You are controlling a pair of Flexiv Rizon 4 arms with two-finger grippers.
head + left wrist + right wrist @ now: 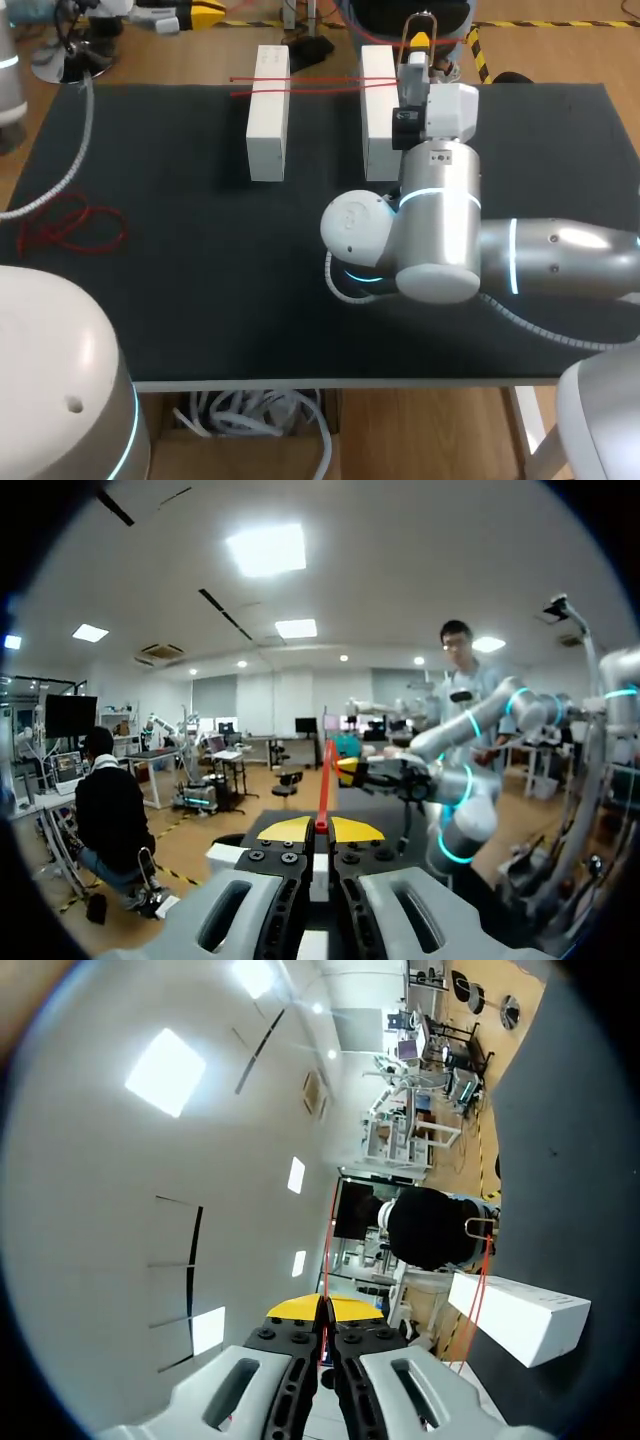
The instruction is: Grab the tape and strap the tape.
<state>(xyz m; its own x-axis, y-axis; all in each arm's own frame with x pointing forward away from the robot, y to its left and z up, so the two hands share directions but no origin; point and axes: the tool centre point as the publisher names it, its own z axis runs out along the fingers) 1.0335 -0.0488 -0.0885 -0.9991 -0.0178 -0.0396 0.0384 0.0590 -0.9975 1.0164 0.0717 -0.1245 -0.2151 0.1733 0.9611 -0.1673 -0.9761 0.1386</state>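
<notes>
Seemingly a robotics lab: left arm and right arm stand at a black table.

Your two blocks stand side by side far back on the tabletop, tape lying across both.

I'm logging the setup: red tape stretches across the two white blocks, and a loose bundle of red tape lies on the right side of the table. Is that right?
Not quite. The loose bundle of red tape lies on the left side of the table, as the head view shows. The red tape does stretch across the two white blocks.
</notes>
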